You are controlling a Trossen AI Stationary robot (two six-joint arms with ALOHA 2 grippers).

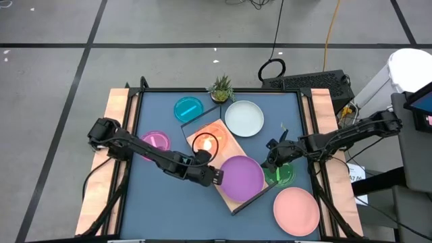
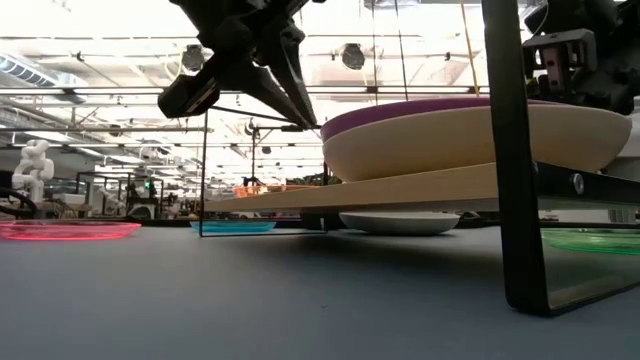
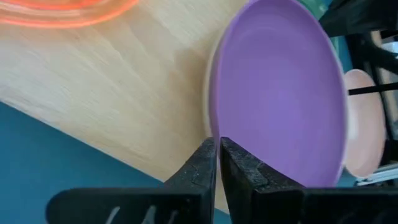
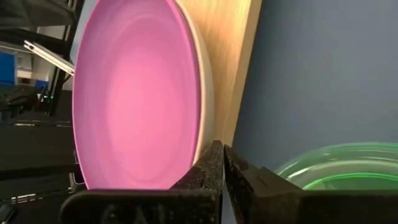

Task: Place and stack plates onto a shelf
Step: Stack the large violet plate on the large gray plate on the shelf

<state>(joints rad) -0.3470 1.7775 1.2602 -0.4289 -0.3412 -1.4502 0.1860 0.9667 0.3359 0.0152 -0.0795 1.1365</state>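
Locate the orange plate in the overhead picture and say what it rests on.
In the high view the orange plate lies on the wooden shelf, at its end nearer the cyan plate, with the purple plate at the other end.

The blue tabletop (image 1: 162,202) fills the middle of the high view, and the wooden shelf (image 1: 217,128) lies slantwise at its centre. On the shelf sit the orange plate (image 1: 205,142) toward its upper left end and the purple plate (image 1: 241,177) toward its lower right, stacked on a cream plate (image 2: 480,140). Directly on the tabletop lie the cyan plate (image 1: 188,108) at upper left, the magenta plate (image 1: 156,143) at left, the pale blue-white plate (image 1: 244,117) above centre, the green plate (image 1: 283,175) at right, the salmon pink plate (image 1: 296,210) at lower right, and a small potted plant (image 1: 221,88) at the top edge.
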